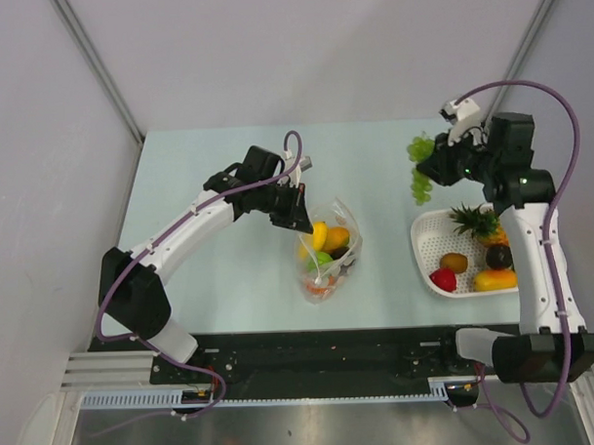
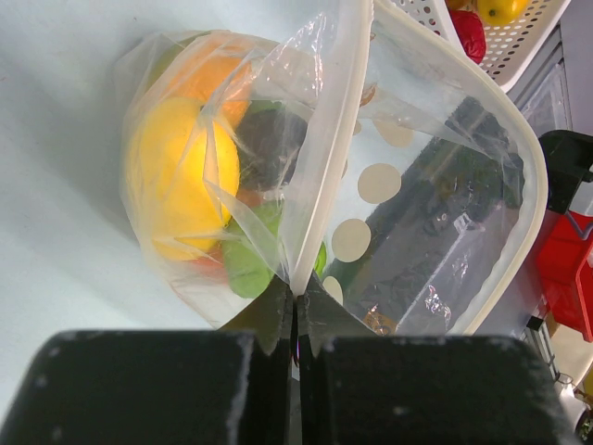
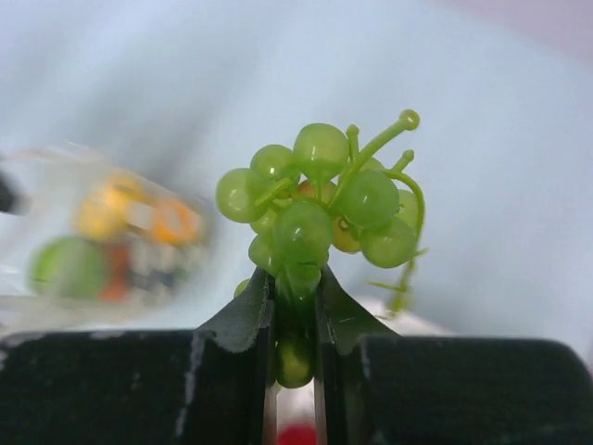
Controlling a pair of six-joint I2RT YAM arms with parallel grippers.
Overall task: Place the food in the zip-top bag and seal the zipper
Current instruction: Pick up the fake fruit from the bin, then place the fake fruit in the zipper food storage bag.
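item: bag (image 1: 329,243), clear, laid near the middle of the bench (image 1: 207,167), mouth held up and open; a mango (image 2: 176,176), an orange (image 2: 208,79) and green pieces are seen inside it
item: zipper (image 2: 329,130), whitish strip, unsealed; one lip is pinched by the left tool (image 2: 296,301), whose jaws are closed flat on the plastic
item: grapes (image 3: 320,199), green bunch, carried in the air over the far right of the bench, well apart from the bag; gripped around the middle of the bunch by the right tool (image 3: 295,306), jaws narrow around it
item: basket (image 1: 422,240), white, slotted, at the right; a pineapple (image 1: 476,222) and brown, red, dark and yellow pieces are seen in it
step in hand: judged to be the loading stage, the grapes in transfer from the basket side to the bag
next move: the bunch is to be brought leftward over the open mouth, lowered between the lips and released; the mouth is narrow and the stems splay, so a snag on the rim is to be guarded against; sealing is not yet due, since food lies in the basket
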